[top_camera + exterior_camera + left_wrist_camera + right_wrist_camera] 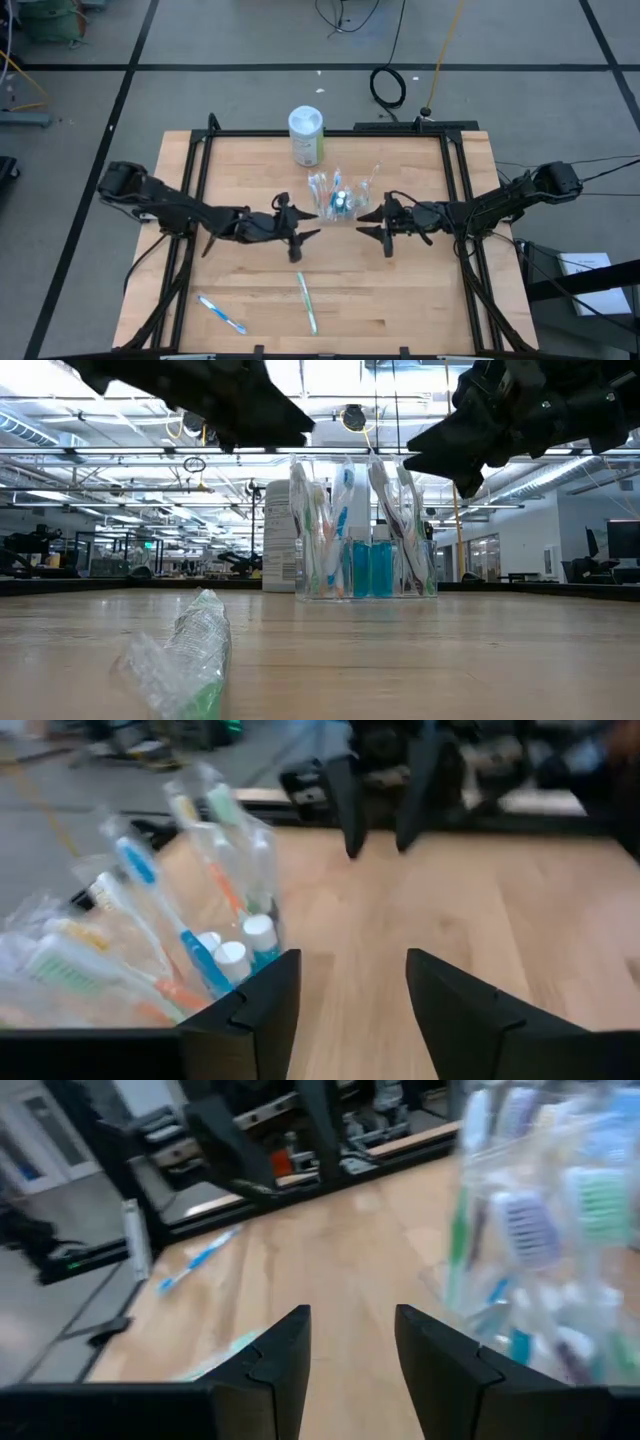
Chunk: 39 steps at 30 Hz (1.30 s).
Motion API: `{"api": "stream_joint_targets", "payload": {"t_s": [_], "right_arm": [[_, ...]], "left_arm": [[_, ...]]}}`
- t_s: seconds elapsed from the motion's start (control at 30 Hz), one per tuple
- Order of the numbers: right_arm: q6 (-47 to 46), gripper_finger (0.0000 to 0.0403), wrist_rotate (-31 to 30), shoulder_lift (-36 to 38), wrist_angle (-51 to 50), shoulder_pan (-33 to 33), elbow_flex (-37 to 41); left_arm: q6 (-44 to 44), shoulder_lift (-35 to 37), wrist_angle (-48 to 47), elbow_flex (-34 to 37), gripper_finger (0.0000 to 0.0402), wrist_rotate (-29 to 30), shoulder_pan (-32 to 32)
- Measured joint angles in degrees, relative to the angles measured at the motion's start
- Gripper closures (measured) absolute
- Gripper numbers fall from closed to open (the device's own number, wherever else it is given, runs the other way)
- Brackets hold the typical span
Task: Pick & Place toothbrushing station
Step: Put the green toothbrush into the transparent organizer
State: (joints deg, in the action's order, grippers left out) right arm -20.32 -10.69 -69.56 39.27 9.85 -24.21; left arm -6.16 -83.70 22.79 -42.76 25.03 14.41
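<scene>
The toothbrushing station is a small clear cup (340, 198) that stands upright on the wooden table. It holds several wrapped toothbrushes and small white-capped bottles of teal liquid. My left gripper (298, 228) hovers open just left of the cup, nothing between its fingers (262, 1010). My right gripper (376, 222) hovers open just right of the cup, also empty (352, 1345). Both are clear of the table. A green wrapped toothbrush (307, 300) and a blue one (222, 314) lie flat near the table's front edge.
A taller white-lidded, green-labelled canister (306, 135) stands behind the cup toward the far edge. A black frame (330, 131) borders the table's far edge and sides. Bare wood lies between the grippers and the two loose toothbrushes.
</scene>
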Motion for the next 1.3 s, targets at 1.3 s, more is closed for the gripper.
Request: {"api": "stream_joint_targets", "payload": {"t_s": [1.3], "right_arm": [[-1.44, 0.0264, 1.78, -0.02, 0.82, 1.15, -0.02]], "left_arm": [[-70.57, -21.08, -3.92, -0.26, 0.026, -17.22, 11.22]]}}
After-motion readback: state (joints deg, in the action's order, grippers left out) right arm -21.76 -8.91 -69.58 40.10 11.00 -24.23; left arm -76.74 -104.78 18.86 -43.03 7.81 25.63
